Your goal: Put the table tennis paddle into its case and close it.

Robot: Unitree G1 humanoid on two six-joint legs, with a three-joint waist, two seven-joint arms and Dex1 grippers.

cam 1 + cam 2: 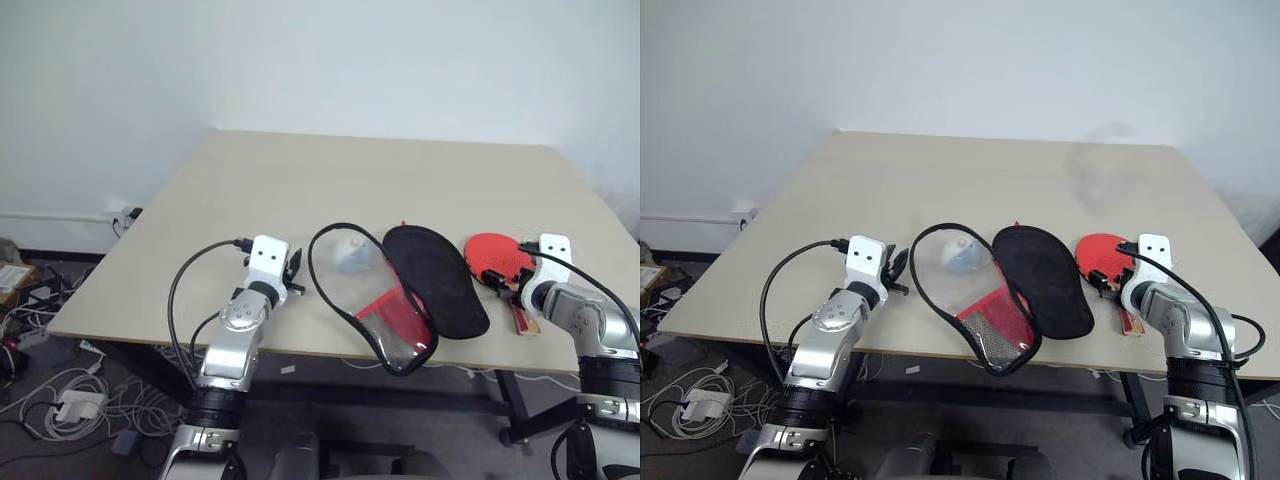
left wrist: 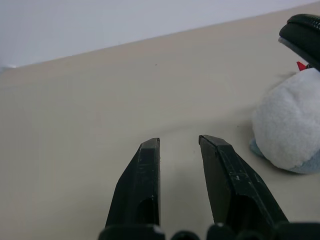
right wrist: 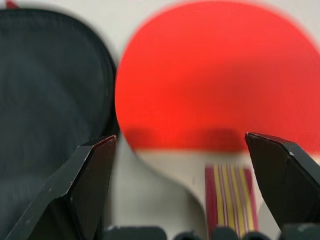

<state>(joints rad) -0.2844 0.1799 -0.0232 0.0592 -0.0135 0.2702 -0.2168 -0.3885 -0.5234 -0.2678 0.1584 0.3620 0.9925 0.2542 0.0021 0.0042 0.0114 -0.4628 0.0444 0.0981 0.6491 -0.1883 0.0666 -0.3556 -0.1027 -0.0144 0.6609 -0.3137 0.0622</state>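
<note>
Table [image 1: 300, 190]: pale beige top, bearing all items below.

Case [image 1: 400, 295]: lies unzipped near the front edge, between the two arms; black half [image 1: 437, 278] folded out flat toward the paddle; clear-faced half with black rim [image 1: 345, 275] spread toward the left arm, its narrow red part overhanging the table's front edge; nothing grips it.

White plush toy [image 1: 352, 255]: seen through the clear face of the case; blurred and large beside the left fingers in the left wrist view.

Paddle [image 1: 497, 256]: red face up, flat on the table just beside the case's black half, apart from it; striped wooden handle [image 1: 521, 318] pointing toward the front edge; outside the case.

Left gripper [image 2: 179, 150]: forearm reaching forward, roughly level over the table, just left of the clear half; fingers a narrow gap apart, empty.

Right gripper [image 3: 182, 142]: wrist tipped downward over the paddle's neck; fingers spread wide, either side of the handle, not closed on it.
</note>
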